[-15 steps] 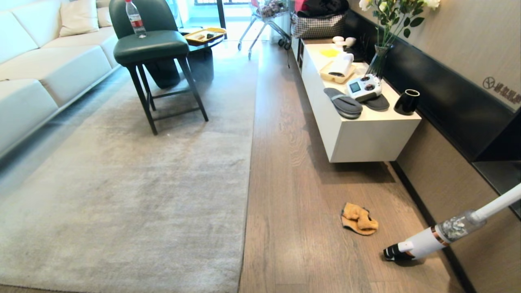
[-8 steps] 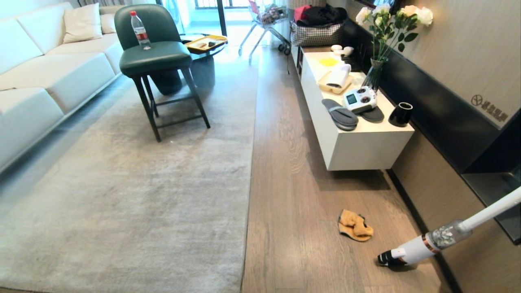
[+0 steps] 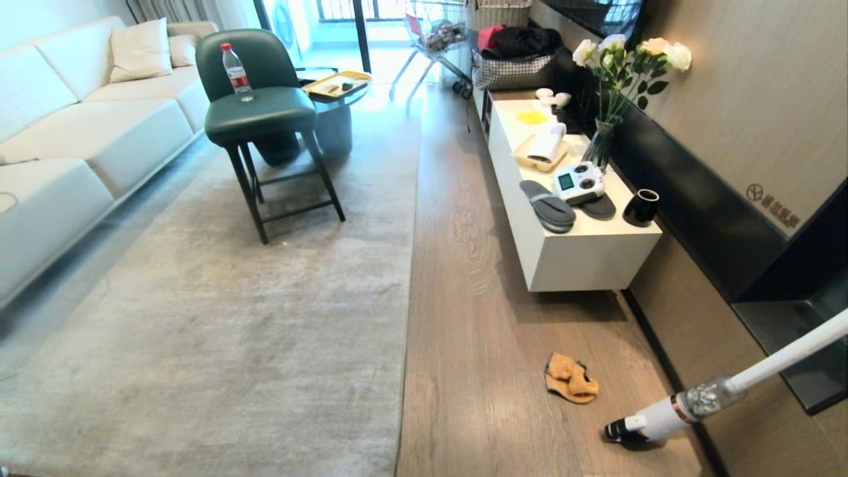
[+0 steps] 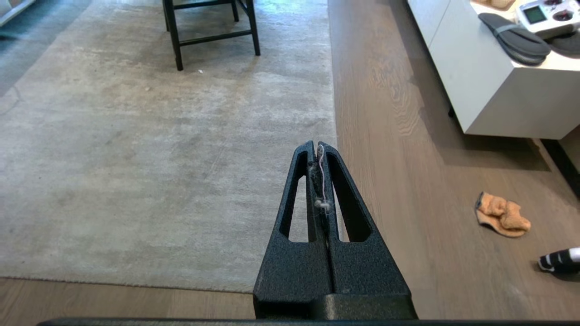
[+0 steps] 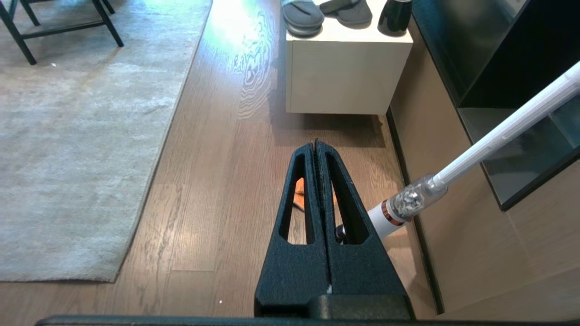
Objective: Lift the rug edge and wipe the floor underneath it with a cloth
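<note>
Looking down the room, neither arm showed in the head view; both sat parked high, wrist cameras aimed at the floor, likely because nothing was in reach yet. Left gripper (image 4: 318, 146) was pressed together, empty apart from a stray thread caught between the tips, hanging above the straight edge of the pale grey-beige short-pile rug (image 4: 335, 127), which lay flat on the brown wood-grain plank floor (image 3: 464, 318). Right gripper (image 5: 316, 143) was also pressed together and empty. Small crumpled orange-tan terry cloth (image 3: 570, 379) lay on bare planks, well apart from the rug edge, below and beyond the right gripper, partly hidden behind its fingers, near a white stick vacuum (image 3: 669, 414). Judgement: cloth pickup comes first.
</note>
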You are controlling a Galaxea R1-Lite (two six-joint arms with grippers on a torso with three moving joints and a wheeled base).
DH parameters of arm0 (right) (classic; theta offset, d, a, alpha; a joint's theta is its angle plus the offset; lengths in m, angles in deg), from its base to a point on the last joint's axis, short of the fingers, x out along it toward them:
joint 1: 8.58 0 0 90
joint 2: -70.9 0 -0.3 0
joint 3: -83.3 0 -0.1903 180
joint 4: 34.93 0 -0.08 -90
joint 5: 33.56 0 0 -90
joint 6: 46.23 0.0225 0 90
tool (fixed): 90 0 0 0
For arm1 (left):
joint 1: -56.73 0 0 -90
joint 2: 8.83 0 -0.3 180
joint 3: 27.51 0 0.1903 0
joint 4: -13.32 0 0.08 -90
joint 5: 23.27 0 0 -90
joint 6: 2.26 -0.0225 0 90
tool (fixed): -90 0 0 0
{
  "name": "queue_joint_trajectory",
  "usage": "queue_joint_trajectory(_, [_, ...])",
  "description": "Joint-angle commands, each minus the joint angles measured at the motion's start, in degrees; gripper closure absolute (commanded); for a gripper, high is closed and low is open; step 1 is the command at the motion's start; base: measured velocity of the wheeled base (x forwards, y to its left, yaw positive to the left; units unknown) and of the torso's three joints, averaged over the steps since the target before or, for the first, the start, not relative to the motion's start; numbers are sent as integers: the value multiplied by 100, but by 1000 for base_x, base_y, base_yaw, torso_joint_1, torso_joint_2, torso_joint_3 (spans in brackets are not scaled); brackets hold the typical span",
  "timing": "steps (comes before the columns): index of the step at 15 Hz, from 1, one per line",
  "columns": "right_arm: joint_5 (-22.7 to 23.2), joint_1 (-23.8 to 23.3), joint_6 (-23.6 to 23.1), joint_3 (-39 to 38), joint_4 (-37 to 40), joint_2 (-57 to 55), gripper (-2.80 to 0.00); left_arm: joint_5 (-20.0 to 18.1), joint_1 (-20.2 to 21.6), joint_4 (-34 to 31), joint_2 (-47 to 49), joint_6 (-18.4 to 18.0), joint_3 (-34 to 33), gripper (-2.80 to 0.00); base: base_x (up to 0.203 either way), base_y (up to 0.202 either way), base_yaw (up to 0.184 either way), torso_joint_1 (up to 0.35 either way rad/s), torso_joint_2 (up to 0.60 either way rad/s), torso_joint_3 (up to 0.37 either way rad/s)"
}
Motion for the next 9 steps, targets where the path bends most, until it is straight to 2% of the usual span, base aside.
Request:
queue_joint_trajectory(1, [4,0,1,0,2,-7,0,3,0,2,0,6,0,0,0,0,0,144,-496,-349])
queue_joint_trajectory(9, [4,0,-6,0,2,-7,0,3,0,-3,0,6,0,0,0,0,0,177,-522,-350])
